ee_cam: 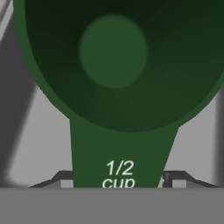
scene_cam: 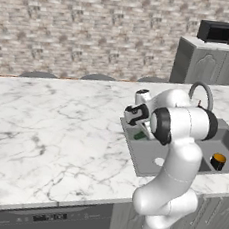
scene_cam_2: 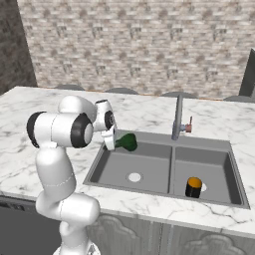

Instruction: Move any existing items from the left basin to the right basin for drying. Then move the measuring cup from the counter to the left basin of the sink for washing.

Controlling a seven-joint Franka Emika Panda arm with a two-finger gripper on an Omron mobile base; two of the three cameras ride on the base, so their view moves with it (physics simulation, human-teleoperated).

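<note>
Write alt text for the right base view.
The white arm's gripper holds a dark green measuring cup over the back left corner of the grey sink's left basin. An orange-and-black round item sits in the right basin, set in a white marble counter.

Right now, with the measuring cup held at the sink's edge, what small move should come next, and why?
Probably lower it a little into the left basin before releasing. The fingers grip the measuring cup by its handle above that basin's back-left corner, and the orange item already sits in the right basin.
</note>
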